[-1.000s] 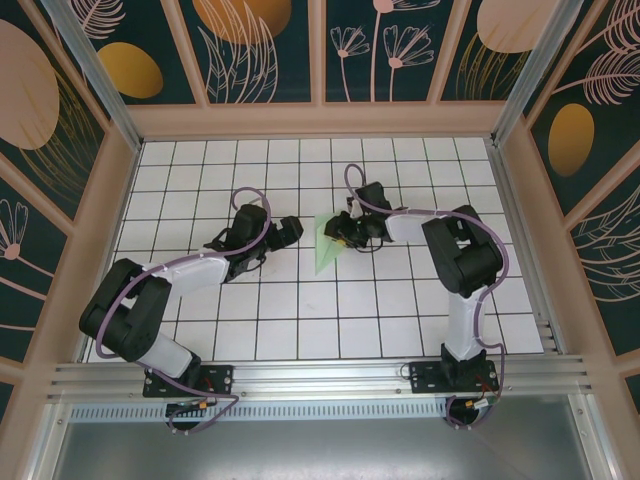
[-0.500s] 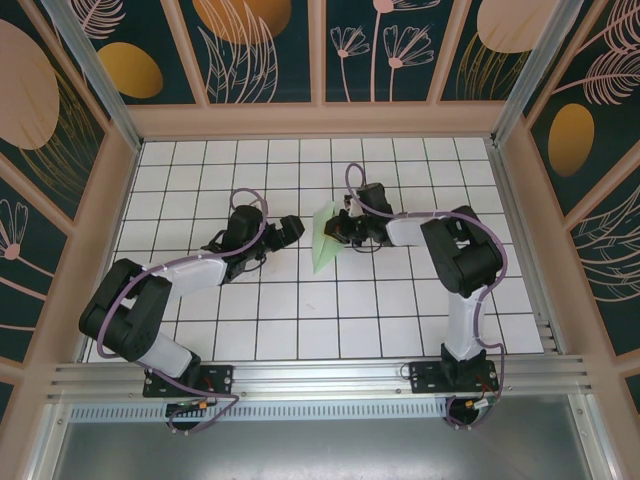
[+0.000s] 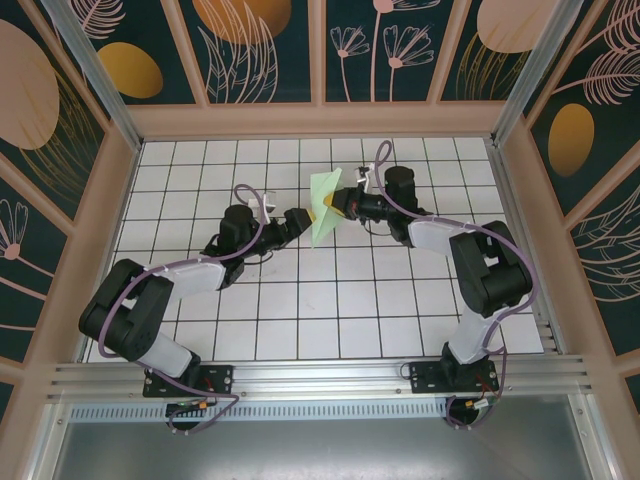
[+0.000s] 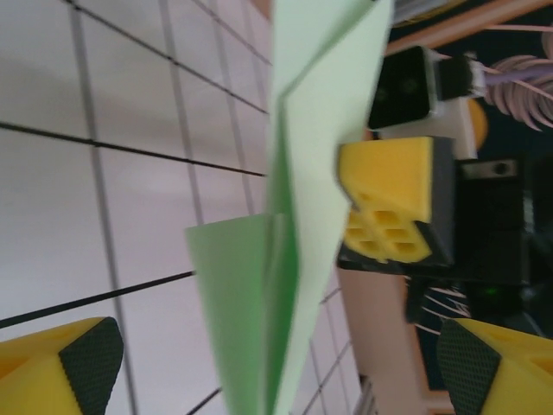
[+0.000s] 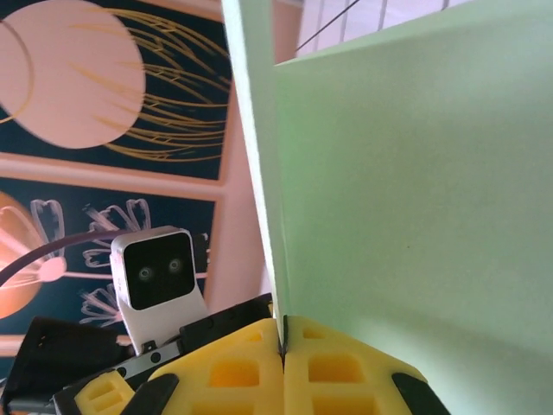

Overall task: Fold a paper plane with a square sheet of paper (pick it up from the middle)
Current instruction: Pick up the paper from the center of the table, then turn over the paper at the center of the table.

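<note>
**Top view with both wrist views.** My right gripper (image 3: 337, 203) is clamped fully shut on the sheet of paper (image 3: 322, 208). In the right wrist view the pale green layers rise straight out of the seam where the two yellow pads meet. The sheet is folded into a narrow, pointed shape and is held on edge above the white gridded floor (image 3: 300, 300), over the far middle tiles. Its tip points toward my bases.

A second ago the paper sat lower and nearer to me, and my right jaws were still partly apart. Since then they have closed, and my right arm has reached out toward the back wall, carrying the paper with it. Its elbow has swung out to the right.

My left gripper (image 3: 300, 218) stands wide open and holds nothing. It has moved in from the left and is now just beside the paper. In the left wrist view the lower end of the fold hangs between my two left fingertips (image 4: 82, 367), clear of both.
</note>
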Action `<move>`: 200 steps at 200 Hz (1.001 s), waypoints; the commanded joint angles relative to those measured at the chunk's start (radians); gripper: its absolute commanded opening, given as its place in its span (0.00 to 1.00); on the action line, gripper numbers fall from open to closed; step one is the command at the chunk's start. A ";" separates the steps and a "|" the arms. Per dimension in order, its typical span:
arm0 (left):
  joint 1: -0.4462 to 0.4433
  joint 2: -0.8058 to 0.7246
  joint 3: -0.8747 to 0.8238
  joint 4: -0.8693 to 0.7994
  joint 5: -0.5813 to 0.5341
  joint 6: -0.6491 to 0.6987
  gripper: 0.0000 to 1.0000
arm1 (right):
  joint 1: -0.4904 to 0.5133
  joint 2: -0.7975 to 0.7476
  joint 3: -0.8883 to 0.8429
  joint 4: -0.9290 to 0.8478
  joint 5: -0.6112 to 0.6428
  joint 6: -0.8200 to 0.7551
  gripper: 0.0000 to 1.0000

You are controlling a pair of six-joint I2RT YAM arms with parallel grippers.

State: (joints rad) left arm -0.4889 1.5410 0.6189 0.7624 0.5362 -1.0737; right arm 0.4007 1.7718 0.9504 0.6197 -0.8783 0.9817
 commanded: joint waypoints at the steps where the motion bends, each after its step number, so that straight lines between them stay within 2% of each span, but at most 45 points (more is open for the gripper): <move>1: 0.006 0.032 -0.014 0.244 0.114 -0.101 0.95 | 0.003 -0.025 -0.021 0.121 -0.074 0.089 0.05; 22: 0.006 0.062 -0.021 0.350 0.145 -0.151 0.94 | 0.006 -0.030 -0.022 0.145 -0.085 0.119 0.05; 46: 0.006 0.079 -0.019 0.354 0.148 -0.159 0.95 | 0.006 -0.028 -0.025 0.170 -0.092 0.149 0.06; 64: 0.006 0.074 -0.016 0.278 0.117 -0.131 0.96 | 0.006 -0.028 -0.027 0.179 -0.091 0.160 0.06; 89: 0.005 0.031 -0.018 0.110 0.009 -0.054 0.98 | 0.002 -0.037 -0.029 0.175 -0.073 0.155 0.06; 111: 0.005 0.038 -0.016 0.167 0.054 -0.071 0.96 | 0.004 -0.029 -0.025 0.174 -0.083 0.159 0.06; 128: 0.004 0.062 -0.015 0.251 0.099 -0.111 0.89 | 0.012 -0.019 -0.024 0.184 -0.089 0.166 0.06; 159: 0.006 0.094 -0.019 0.409 0.141 -0.170 0.67 | 0.023 -0.004 -0.025 0.203 -0.094 0.182 0.07; 173: 0.006 0.093 -0.013 0.399 0.141 -0.168 0.60 | 0.024 0.003 -0.024 0.211 -0.098 0.189 0.07; 200: 0.006 0.077 -0.003 0.323 0.110 -0.125 0.39 | 0.023 0.002 -0.029 0.206 -0.100 0.184 0.08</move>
State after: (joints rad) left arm -0.4889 1.6260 0.6075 1.0748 0.6472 -1.2316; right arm 0.4206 1.7718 0.9337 0.7708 -0.9485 1.1625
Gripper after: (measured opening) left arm 0.468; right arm 0.076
